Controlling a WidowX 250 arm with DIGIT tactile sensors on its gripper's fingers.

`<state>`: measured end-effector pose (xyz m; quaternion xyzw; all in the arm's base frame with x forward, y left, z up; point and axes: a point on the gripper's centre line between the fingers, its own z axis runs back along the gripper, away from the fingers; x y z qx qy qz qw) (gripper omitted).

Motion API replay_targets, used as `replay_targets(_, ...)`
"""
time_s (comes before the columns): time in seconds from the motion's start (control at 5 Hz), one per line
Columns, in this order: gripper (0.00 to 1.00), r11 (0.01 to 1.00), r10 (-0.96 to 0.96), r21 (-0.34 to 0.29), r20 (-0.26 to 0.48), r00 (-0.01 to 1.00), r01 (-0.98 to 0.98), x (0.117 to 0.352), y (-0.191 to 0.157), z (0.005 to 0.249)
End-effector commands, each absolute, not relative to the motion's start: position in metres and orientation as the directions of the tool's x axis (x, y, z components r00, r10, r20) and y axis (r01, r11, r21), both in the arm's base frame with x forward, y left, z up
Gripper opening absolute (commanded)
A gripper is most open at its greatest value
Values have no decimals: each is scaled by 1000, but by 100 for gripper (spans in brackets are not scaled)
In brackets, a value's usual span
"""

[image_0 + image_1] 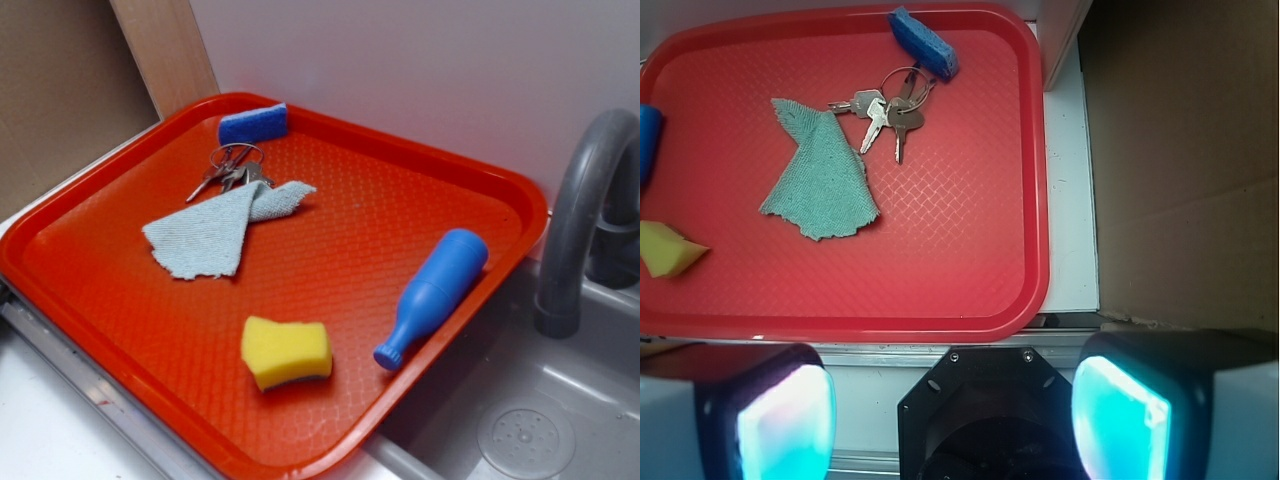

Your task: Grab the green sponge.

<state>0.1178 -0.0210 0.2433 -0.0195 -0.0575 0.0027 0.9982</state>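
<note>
With its two pads spread wide and empty, the gripper (955,420) hangs beyond the rim of the textured red plastic tray (970,250). Nearest it lie a crumpled grey-green cloth (825,180) and a bunch of metal keys (890,110), with a small blue rectangular sponge (923,42) just past them. The yellow foam green sponge (286,352) sits apart, near the blue plastic bottle (432,295) lying beside the grey sink (520,420).

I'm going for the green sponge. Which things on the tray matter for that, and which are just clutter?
For the job:
green sponge, yellow foam, near the tray's front edge
gripper, open, off the tray

Lying about:
blue sponge
keys
cloth
blue bottle
red tray
faucet
</note>
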Motion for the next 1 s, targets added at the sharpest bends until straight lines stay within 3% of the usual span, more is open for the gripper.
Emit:
replay_targets(0.0,100,999,8,-39,115,993,-3,118,-21,243)
replay_targets(0.4,100,988,-154,-2,155,976,157,139,-52,243)
replay_targets(0.6,100,915,-403,82,150,903,394,168,-105,233)
replay_targets(0.8,100,789,-613,77,150,776,609,182,-150,208)
